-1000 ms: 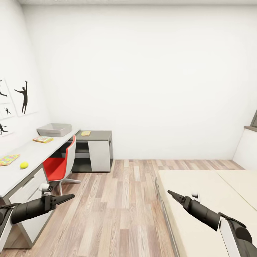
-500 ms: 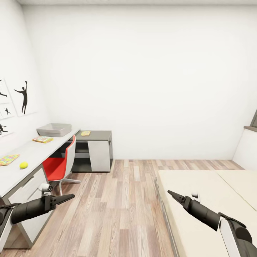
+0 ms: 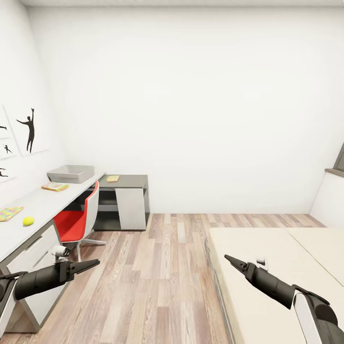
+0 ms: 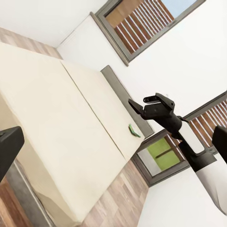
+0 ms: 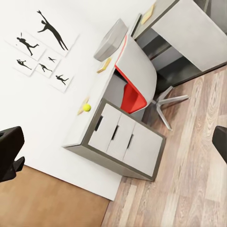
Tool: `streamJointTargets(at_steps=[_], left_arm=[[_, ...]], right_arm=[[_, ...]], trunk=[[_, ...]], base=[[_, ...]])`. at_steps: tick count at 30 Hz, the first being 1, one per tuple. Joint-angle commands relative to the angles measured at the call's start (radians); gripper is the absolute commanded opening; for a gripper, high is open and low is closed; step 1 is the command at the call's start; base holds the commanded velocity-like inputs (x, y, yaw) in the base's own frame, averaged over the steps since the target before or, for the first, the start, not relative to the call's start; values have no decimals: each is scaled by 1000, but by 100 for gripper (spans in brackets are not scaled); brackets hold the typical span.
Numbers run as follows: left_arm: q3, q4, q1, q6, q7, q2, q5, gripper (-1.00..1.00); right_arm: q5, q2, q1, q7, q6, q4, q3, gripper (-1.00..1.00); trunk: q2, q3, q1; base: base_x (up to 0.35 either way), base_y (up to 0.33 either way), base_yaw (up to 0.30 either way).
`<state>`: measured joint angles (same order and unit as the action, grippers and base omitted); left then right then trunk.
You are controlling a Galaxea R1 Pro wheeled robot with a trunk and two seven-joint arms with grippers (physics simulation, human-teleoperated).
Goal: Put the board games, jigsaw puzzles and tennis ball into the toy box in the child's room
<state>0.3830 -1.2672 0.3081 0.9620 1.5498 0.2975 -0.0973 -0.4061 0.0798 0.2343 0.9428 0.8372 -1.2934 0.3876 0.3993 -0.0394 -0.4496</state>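
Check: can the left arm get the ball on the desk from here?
Probably not. The ball sits on the desk well ahead of the left tool, which hangs out over the floor. Nothing blocks the way; the base likely has to close in.

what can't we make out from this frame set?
- Toy box contents: head view, its near wall hides the inside.
- Flat toys on the table: too small to tell board game from puzzle.
- Green item on the bed: left wrist view, too small to identify.
- Bed: head view, cut off by the right edge.
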Motion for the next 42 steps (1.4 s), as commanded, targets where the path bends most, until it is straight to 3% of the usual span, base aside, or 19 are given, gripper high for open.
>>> streamJointTargets(at_steps=[1,26,42], left_arm=[[0,0,0,11,4,0,1,100],[-3,0,0,11,4,0,1,100],[-4,-1,0,11,5,0,1,100]], right_arm=[[-2,0,0,2,5,0,1,100],[0,0,0,5,3,0,3,100],[0,0,0,5,5,1,4,100]], trunk=[[1,0,0],[1,0,0],[1,0,0]], base=[[0,-10,0],[0,-24,0],[0,-217,0]])
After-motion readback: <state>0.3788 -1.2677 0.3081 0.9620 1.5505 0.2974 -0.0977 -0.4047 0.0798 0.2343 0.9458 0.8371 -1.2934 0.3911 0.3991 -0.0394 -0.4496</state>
